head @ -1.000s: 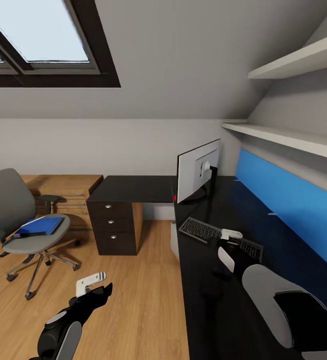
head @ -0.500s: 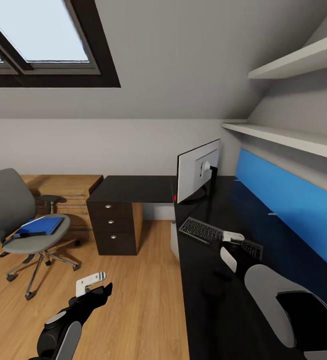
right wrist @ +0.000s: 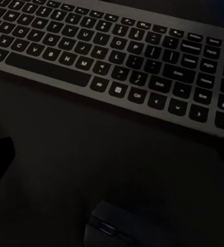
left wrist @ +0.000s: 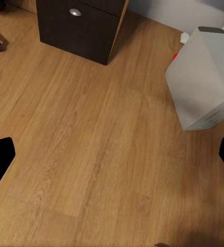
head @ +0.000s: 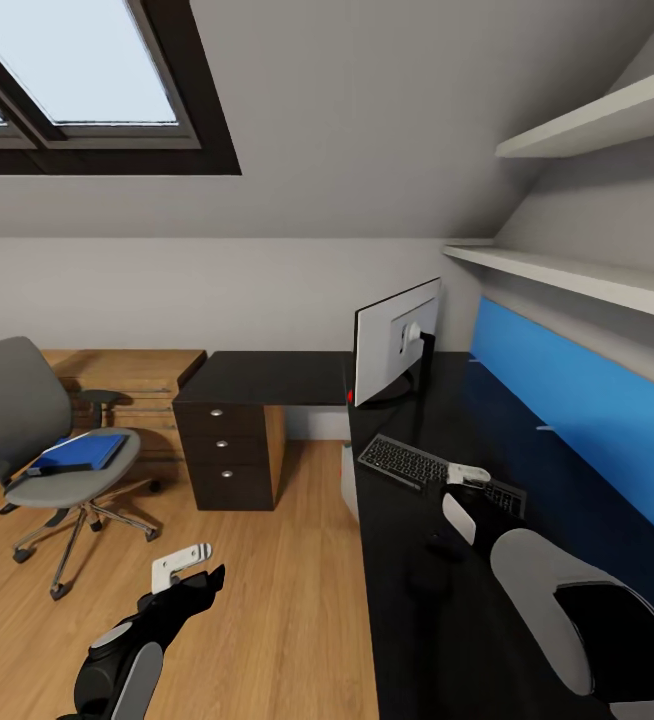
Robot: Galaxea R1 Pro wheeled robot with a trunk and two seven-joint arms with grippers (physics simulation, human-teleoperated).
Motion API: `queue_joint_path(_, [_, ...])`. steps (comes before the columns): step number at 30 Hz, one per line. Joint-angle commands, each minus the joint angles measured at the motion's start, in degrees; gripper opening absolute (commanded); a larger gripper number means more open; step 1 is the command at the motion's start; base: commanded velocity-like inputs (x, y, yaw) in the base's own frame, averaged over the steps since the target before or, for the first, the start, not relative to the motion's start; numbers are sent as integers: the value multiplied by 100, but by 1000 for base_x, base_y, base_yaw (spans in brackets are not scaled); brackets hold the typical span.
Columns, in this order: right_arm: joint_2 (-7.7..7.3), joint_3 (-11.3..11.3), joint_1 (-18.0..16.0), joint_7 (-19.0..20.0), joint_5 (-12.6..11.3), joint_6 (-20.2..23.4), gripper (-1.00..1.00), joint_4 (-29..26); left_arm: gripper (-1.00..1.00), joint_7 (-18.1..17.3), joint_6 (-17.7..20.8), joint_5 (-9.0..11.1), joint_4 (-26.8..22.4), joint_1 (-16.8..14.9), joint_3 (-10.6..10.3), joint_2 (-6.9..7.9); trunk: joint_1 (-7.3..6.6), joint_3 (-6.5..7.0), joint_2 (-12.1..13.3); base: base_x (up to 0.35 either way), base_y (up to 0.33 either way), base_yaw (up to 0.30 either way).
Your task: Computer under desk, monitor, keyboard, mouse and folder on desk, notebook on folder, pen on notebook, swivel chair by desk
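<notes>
On the black desk (head: 417,620) your spread, empty right gripper (right wrist: 112,170) hung above the mouse (right wrist: 109,226) beside the keyboard (right wrist: 122,62); you needed to lift straight clear.

A skylight (head: 67,70) with a dark frame sits in the sloped grey ceiling (head: 367,120), letting in pale daylight, above a plain grey wall (head: 217,290). Warm wood plank floor (head: 267,600) spreads below, with a low light-wood shelf unit (head: 127,385) against the far wall. Two white shelves (head: 587,200) run along the side wall over a blue panel (head: 577,410).
</notes>
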Motion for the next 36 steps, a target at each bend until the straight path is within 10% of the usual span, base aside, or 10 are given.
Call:
queue_joint_path(1, [-4, 47, -2, -30, -48, 38, 100, -13, 100, 53, 16, 61, -8, -4, -4, 0, 0, -7, -5, 0, 0, 0])
queue_joint_path(15, [2, 46, -2, -27, -48, 45, 100, 10, 100, 58, 21, 61, -10, -3, -1, -16, 0, -7, -5, 0, 0, 0])
queue_joint_path(36, [-2, 28, -2, -39, -61, 511, 100, 21, 100, 600, 18, 78, -8, -3, -13, -26, 352, -294, -646, 0, 0, 0])
